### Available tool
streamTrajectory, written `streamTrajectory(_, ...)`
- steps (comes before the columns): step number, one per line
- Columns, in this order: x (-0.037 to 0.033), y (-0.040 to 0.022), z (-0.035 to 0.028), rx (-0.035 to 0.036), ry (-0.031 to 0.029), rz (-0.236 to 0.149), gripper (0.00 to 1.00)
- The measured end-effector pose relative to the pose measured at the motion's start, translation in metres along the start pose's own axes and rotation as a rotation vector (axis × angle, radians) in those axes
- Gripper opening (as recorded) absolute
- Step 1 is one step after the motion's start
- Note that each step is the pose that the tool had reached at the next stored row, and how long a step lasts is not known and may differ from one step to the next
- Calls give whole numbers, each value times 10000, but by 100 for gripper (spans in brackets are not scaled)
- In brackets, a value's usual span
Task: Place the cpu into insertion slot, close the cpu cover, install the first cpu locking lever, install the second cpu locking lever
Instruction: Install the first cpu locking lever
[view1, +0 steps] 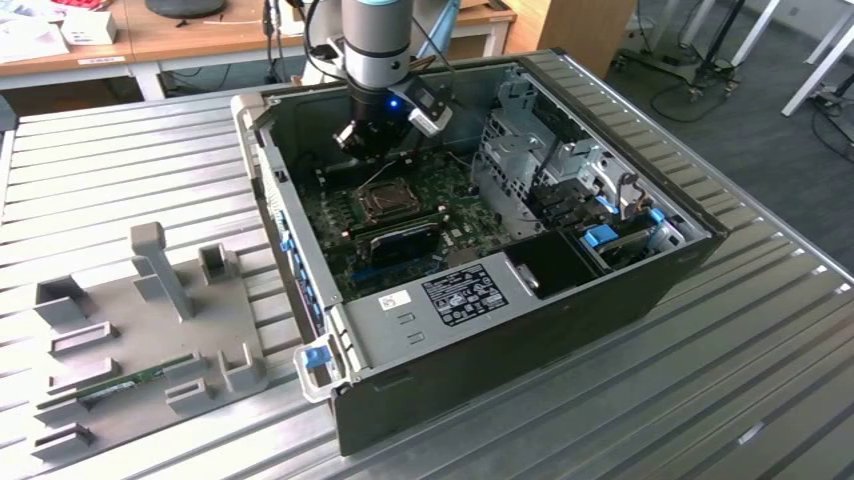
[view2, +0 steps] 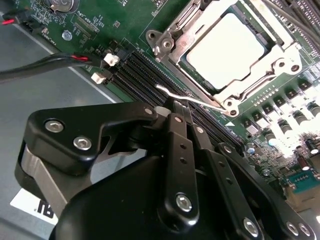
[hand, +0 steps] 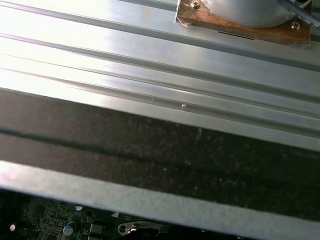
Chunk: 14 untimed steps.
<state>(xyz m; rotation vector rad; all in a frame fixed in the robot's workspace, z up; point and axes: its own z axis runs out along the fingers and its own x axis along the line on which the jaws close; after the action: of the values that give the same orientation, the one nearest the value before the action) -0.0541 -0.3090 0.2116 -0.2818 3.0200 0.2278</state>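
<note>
Step in hand: judged to be the first locking lever, since the cpu (view2: 225, 47) already lies in the insertion slot (view2: 159, 42) and the cover (view2: 272, 70) looks to be down flat around it.
Cpu, place: seated in the slot on the green board (view2: 115, 20), framed by the cover's cut-out, its pale face bare.
Slot, place: on the floor of the open computer case (view1: 534, 330), toward the far side, to the exterior view's left of the drive cage.
Lever: a thin silvery wire (view2: 195, 99) with a bent end, running along the slot's edge on the side of the black memory slots (view2: 135, 75). It is not latched.
Pincer: the gripper (view2: 179, 107) has its fingers together, with no gap showing between them.
Pincer, contact: its tips meet the lever wire near the bent end. The wire is not pinched between them.
Pincer, place: inside the case, just beside the slot, over the memory slots.
Demand of the step: as a judgement, the wire must go down and tuck under its catch. The wire is thin and springy, so it calls for a steady press with little side slip.
Risk: as a judgement, the tips could slide off the wire onto the memory slots.
</note>
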Motion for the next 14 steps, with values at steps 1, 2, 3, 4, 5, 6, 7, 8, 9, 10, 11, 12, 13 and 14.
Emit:
streamTrajectory(1, 1, 0, -3, -13, -3, 0, 10)
streamTrajectory(2, 1, 1, -6, -46, -14, 3, 10)
streamTrajectory(3, 1, 2, -10, -92, -26, 6, 10)
streamTrajectory(4, 1, 3, -15, -129, -34, 10, 10)
streamTrajectory(5, 2, 4, -19, -144, -39, 11, 10)
streamTrajectory(6, 2, 4, -23, -153, -40, 13, 10)
streamTrajectory(7, 2, 5, -28, -163, -42, 13, 10)
streamTrajectory(8, 3, 6, -32, -174, -46, 13, 10)
streamTrajectory(9, 5, 7, -35, -188, -50, 13, 10)
streamTrajectory(10, 6, 8, -40, -204, -55, 14, 10)
streamTrajectory(11, 7, 9, -46, -219, -59, 16, 10)
streamTrajectory(12, 7, 10, -55, -234, -64, 17, 10)
streamTrajectory(13, 7, 12, -68, -246, -68, 18, 10)
streamTrajectory(14, 6, 15, -84, -257, -72, 19, 10)
